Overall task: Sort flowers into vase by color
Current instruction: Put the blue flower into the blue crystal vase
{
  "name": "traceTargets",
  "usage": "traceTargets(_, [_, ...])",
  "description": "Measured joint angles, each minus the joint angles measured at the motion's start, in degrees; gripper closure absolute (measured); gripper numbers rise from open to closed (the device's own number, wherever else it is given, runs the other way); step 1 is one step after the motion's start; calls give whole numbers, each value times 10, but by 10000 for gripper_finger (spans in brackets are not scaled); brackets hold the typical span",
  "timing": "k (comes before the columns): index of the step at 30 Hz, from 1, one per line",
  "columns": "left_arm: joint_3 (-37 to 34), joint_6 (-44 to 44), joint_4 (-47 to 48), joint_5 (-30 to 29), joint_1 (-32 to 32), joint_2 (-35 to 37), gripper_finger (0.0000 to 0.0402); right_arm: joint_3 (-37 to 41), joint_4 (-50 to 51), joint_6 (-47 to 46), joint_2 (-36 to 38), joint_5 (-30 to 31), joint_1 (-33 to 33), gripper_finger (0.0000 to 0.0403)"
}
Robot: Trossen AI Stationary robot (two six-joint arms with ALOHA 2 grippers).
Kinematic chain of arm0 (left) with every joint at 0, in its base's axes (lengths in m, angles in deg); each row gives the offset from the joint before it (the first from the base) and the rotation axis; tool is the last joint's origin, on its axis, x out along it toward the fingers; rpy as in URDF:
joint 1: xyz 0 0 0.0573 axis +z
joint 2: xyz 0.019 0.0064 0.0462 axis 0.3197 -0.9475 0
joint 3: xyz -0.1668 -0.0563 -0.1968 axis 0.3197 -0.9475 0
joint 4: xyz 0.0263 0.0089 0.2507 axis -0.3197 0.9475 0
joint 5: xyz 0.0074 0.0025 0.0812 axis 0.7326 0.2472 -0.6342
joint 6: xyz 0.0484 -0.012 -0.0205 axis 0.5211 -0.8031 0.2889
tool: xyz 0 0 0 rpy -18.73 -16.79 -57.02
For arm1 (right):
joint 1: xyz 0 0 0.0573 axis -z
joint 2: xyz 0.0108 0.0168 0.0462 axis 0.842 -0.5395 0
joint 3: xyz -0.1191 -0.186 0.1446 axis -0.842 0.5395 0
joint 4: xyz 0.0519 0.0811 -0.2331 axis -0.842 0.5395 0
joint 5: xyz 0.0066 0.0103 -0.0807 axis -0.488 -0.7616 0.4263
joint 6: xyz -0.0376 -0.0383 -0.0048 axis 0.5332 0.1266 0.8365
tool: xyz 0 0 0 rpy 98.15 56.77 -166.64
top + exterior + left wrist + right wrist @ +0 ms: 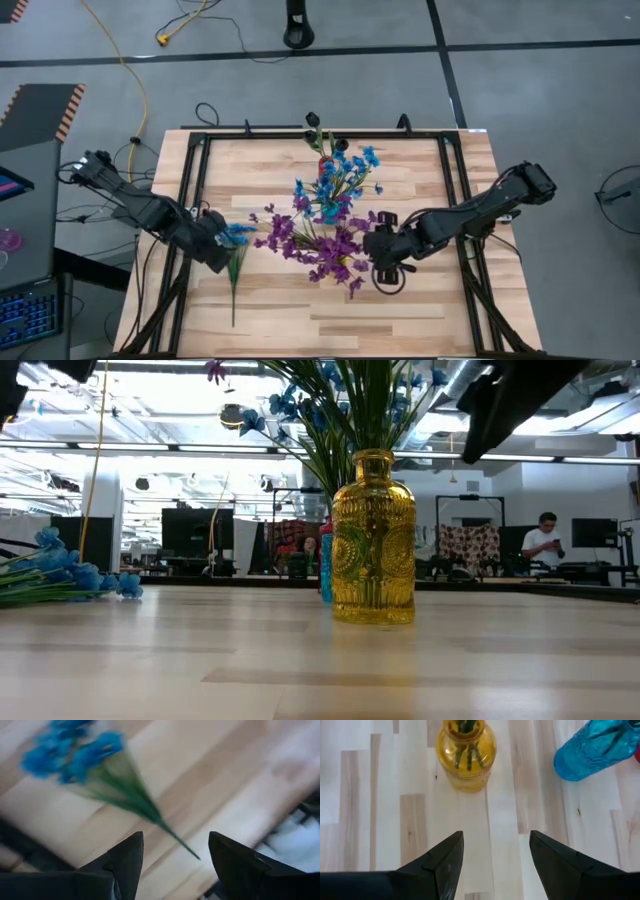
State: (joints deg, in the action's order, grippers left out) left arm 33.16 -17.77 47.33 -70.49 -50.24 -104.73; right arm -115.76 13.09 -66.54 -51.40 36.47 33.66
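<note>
Looking straight down, the left end effector (215, 243) hangs with fingers spread and empty over the blue-headed artificial flower sprig (237, 262), whose thin green stem runs away toward the near edge of the pale wooden surface (420, 320), while the right end effector (383, 250), also spread and empty, sits well apart beside the purple blooms (320, 245). From the left wrist, that stem points in between the parted fingers (127, 857), so this arm is nearer. From the right wrist, a ribbed yellow glass vase (465, 751) and a blue glass vase (597, 747) stand ahead; no readable writing anywhere.
</note>
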Motion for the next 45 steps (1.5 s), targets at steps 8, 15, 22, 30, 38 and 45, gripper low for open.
traceTargets(8, [0, -60, 20, 5, 0, -85, 190, 1, 29, -1, 0, 13, -32, 147])
traceTargets(15, [0, -53, 15, 33, -12, -167, 190, 25, 87, -28, 32, 59, -52, 147])
traceTargets(22, [0, -76, 6, 44, -44, -233, 190, 85, 91, -91, 122, 124, -69, 147])
traceTargets(30, [0, -113, -60, 29, -64, -293, 190, 219, -50, -129, 217, 135, -74, 147])
traceTargets(38, [-1, -177, -87, 6, -85, -355, 190, 314, -152, -139, 231, 135, -74, 147])
traceTargets(45, [-1, -193, -102, -19, -89, -395, 190, 353, -212, -139, 231, 134, -73, 147])
